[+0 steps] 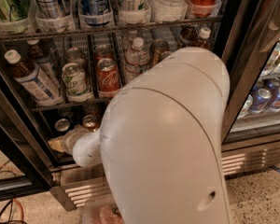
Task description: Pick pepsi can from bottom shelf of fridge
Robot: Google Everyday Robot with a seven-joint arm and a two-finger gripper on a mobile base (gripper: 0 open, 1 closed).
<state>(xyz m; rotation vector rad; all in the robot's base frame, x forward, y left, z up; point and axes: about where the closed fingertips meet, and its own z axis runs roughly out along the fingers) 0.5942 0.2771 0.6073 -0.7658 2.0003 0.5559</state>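
My tool [69, 142], whose grip I cannot tell, sits low left inside the bottom shelf [56, 155], and with the pepsi can hidden from me behind my arm [163, 139], I risk knocking or seizing a neighbouring can [89, 121] instead.

- Shop-style drinks corner: commercial display fridge [235, 55], black-framed glass doors, at 12 o'clock.
- Wire racks [107, 29] stocked in lanes with cans and bottles.
- Ribbed steel grille [252, 160] at 4 o'clock.
- Gripper [65, 143] at 8 o'clock, inside the bottom shelf [53, 129].
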